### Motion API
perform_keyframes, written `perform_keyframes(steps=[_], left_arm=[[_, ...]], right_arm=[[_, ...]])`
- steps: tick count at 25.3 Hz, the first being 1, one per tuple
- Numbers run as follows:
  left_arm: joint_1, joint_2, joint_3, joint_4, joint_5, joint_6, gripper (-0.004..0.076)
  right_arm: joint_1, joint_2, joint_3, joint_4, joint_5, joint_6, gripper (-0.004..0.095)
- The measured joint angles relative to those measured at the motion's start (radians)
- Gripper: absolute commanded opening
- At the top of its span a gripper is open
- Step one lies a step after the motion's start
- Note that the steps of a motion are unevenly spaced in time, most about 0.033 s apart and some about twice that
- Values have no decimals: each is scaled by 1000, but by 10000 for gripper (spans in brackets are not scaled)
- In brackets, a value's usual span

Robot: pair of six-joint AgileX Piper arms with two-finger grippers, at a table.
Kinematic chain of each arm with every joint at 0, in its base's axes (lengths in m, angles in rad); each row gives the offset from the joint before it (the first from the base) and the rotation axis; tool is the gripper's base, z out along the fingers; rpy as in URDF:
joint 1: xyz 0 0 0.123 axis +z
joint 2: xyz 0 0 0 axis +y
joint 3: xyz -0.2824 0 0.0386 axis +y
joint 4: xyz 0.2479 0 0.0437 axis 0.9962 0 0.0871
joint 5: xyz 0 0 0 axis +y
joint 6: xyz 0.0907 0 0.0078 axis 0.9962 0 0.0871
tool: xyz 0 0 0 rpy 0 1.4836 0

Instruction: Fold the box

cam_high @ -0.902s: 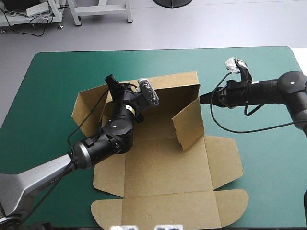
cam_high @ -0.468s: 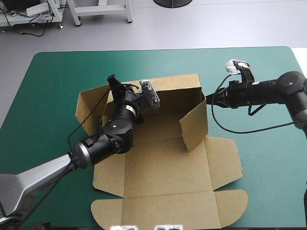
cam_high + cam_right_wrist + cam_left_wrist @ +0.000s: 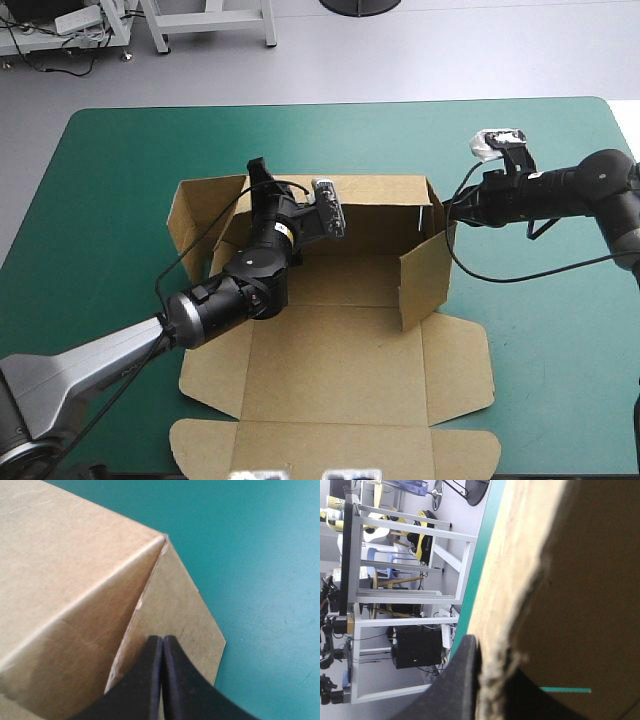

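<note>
The tabletop [image 3: 110, 200] wears a teal-green cover, and grey floor [image 3: 450, 50] lies beyond its far edge. The brown box [image 3: 340, 360] sits from the middle toward the near edge. Its back wall [image 3: 385, 205] and right wall [image 3: 425, 280] are raised, and a left flap [image 3: 200, 215] stands at an angle. The lid [image 3: 330, 450] lies flat, and its near rim runs out of the high view.

The left hand [image 3: 258, 175] is at the left end of the back wall's top edge, all but closed on the board. In the left wrist view one black finger [image 3: 462, 680] presses against the board's raw edge. The other is mostly hidden behind the sheet, which fills much of that view. From above, its tips are hard to make out against the wall.

The right hand [image 3: 447, 212] is closed to a point and holds nothing. Its tip lies against the outside of the far right corner, on a small flap [image 3: 185, 625] just beside the wall's fold.

Inside the half-raised tray the left arm [image 3: 230, 295] crosses the left part of the base.
</note>
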Motion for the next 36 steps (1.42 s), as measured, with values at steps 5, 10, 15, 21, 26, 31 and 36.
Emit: perform_keyframes(steps=[5,10,15,21,26,31,36], left_arm=[[0,22,-4,37,2,15,-6],[0,25,-4,52,2,17,-6],[0,49,-4,102,21,17,-6],[0,75,-7,135,40,-1,-6],[-1,77,-8,142,45,-25,-6],[-1,77,-8,142,50,-25,-6],[-1,77,-8,141,53,-25,-6]], right_arm=[[0,0,0,-8,-2,-9,-24],[0,0,0,-44,12,-11,-23],[0,0,0,-73,45,-11,-23],[3,0,7,-79,85,-11,-22],[4,0,30,-101,83,-39,8],[4,0,31,-240,86,-63,312],[5,0,31,-246,97,-61,339]])
